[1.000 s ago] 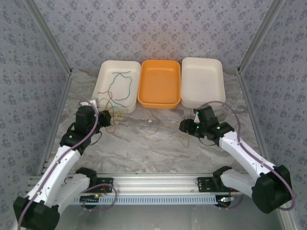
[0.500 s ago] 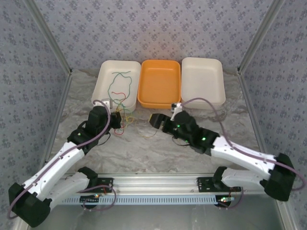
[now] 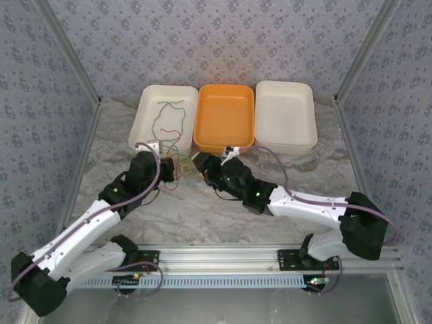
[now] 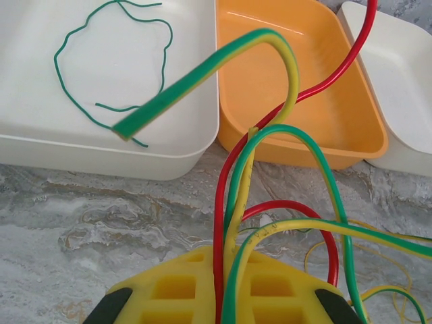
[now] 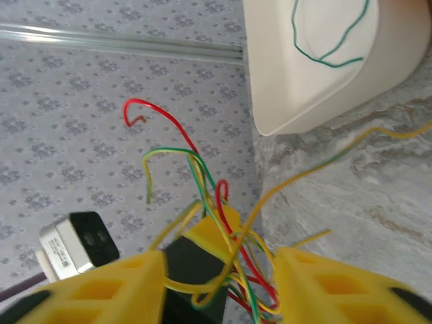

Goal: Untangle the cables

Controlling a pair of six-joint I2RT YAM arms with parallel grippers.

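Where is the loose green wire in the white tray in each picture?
Top external: green cable in the left white tray, upper left.
Left wrist: green cable loops at upper left, inside the white tray.
Right wrist: green cable top right, inside the white tray.
Shared landmark: the white tray.

2 arms stretched inward; left claw clamped, right claw parted.

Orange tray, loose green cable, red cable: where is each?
orange tray (image 3: 225, 118), top external view, bare floor.
loose green cable (image 4: 56, 64), left wrist view, its left bend.
red cable (image 4: 218, 236), left wrist view, upright stretch.
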